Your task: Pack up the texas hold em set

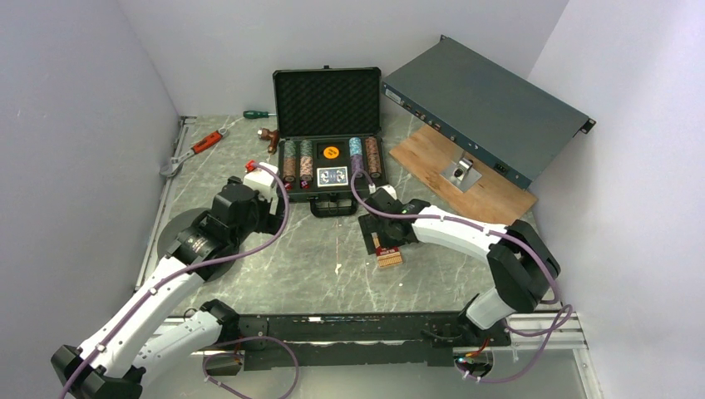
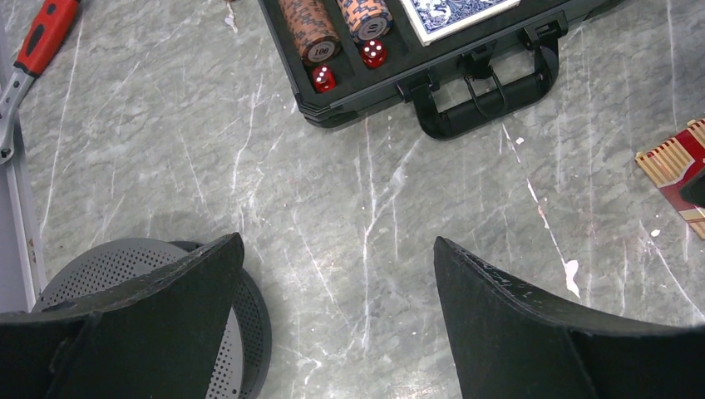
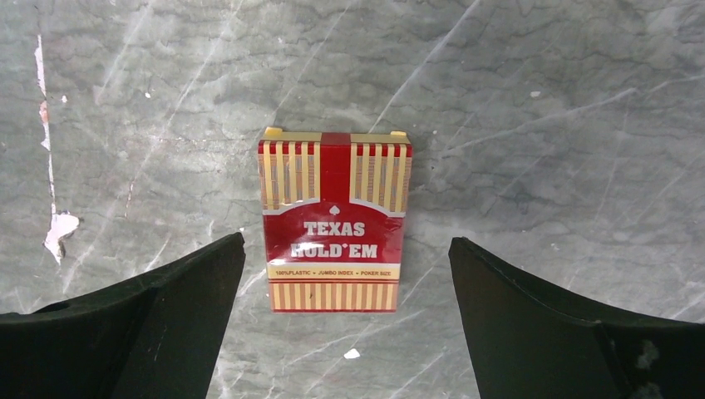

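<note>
From above, the black case (image 1: 328,158) stands open at the middle of the far edge, lid up. The red deck (image 1: 388,256) lies flat near the tabletop's centre, well apart from the case on its near side. The right gripper (image 1: 378,237) hangs right over the deck, its arm stretched in from the near right corner. The left gripper (image 1: 264,181) sits by the case's left front corner, so the right arm is plainly the nearer.

In the left wrist view, the left gripper (image 2: 337,249) is spread wide over bare marble and holds nothing. The red dice (image 2: 324,79) are in the case, and the deck shows at the right margin.

In the right wrist view, the right gripper (image 3: 347,239) is wide open and empty, with the deck centred between its fingers (image 3: 166,316). The deck's long axis runs straight ahead, so closing would likely pinch its long sides
</note>
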Controlling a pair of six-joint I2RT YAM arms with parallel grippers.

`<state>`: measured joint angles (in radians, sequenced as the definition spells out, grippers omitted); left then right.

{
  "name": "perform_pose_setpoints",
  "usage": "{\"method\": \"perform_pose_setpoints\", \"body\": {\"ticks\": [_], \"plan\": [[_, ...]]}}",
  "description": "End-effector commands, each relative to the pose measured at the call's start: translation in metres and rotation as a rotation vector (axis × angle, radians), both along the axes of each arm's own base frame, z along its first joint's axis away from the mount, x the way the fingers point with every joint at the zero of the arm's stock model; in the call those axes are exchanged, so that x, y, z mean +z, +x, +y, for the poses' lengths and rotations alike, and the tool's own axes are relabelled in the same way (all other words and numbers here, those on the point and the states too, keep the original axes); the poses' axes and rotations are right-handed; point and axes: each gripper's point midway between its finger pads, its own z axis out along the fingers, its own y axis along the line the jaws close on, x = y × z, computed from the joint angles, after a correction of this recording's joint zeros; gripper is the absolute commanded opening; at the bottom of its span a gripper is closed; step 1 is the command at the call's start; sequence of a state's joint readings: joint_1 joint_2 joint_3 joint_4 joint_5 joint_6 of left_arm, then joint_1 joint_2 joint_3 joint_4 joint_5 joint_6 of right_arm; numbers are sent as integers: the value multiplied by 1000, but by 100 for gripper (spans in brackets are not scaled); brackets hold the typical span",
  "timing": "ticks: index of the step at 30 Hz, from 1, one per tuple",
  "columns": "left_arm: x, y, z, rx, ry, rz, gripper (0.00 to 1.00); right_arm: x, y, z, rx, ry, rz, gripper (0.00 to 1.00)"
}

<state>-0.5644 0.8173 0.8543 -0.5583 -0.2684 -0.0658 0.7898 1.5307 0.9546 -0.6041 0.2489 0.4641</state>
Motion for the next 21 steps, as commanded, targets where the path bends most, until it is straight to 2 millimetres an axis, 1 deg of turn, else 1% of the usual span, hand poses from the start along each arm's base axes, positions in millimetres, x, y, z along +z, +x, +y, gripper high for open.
{"method": "perform_pose_setpoints", "body": {"ticks": [1, 12, 15, 21], "plan": [[6, 4, -4, -16, -14, -27, 90, -6, 1, 9, 12, 44, 7, 95], [6, 5, -4, -16, -12, -25, 90, -26, 4, 0, -23, 2, 50, 89], [6, 5, -5, -18, -12, -25, 90, -28, 5, -4, -32, -8, 50, 87], [6, 4, -5, -19, -11, -24, 90, -28, 6, -3, -37, -5, 52, 80]]}}
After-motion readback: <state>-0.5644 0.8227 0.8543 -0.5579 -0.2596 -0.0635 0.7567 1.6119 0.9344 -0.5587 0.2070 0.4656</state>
